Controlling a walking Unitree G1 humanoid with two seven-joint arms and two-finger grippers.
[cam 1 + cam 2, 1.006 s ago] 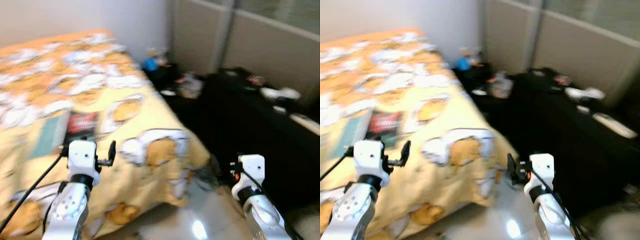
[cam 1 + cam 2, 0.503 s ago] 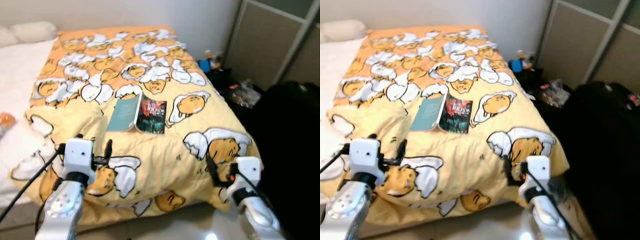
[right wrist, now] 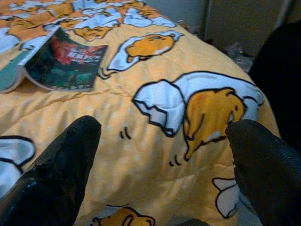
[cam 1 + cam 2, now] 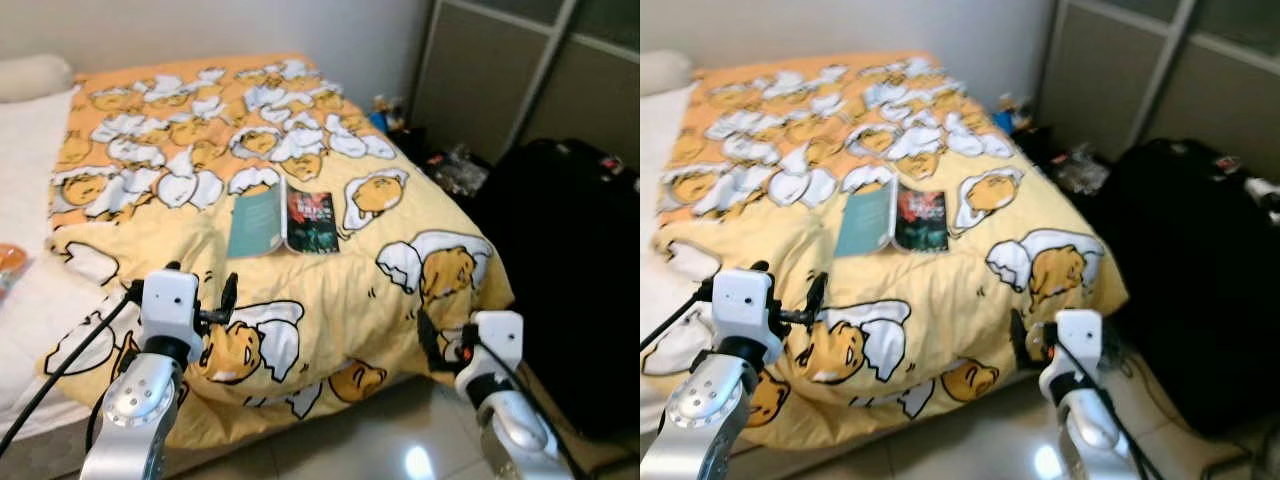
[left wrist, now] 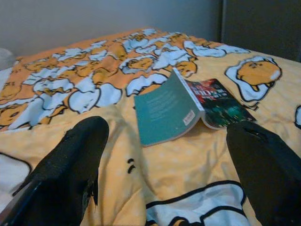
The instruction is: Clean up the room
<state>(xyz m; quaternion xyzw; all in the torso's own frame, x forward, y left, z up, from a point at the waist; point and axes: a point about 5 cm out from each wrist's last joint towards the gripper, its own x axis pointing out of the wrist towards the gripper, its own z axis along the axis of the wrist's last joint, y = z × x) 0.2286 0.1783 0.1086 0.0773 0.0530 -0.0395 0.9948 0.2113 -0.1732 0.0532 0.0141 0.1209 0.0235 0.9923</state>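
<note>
Book (image 4: 283, 221) lies face-down, spread open mid-bed on yellow blanket (image 4: 330, 300). Left tool (image 5: 169, 165) and right tool (image 3: 160, 155) both released, empty. Risk: soft blanket bunches, pages crease under pinch.

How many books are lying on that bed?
1. A single book lies open, face down, covers up, near the middle of the yellow blanket, ahead of both open grippers. Others could be hidden under the bedding.
</note>
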